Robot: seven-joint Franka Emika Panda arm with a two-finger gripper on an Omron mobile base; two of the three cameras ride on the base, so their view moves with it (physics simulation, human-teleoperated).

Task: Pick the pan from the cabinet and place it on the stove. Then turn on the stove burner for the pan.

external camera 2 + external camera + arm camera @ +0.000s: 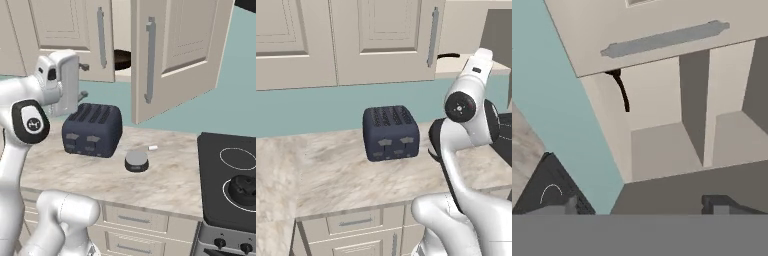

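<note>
glossy white rounded arm (466, 150) with black joint caps, perhaps a small logo.

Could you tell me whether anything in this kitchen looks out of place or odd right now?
Little stands out. The beige wall cabinet door hangs wide open over the marble counter, exposing the small dark pan inside. The dark blue toaster stands upright.

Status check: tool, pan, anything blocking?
Tool open, empty, short of the cabinet. Pan on the shelf, door open. Toaster below, clear of path.
</note>
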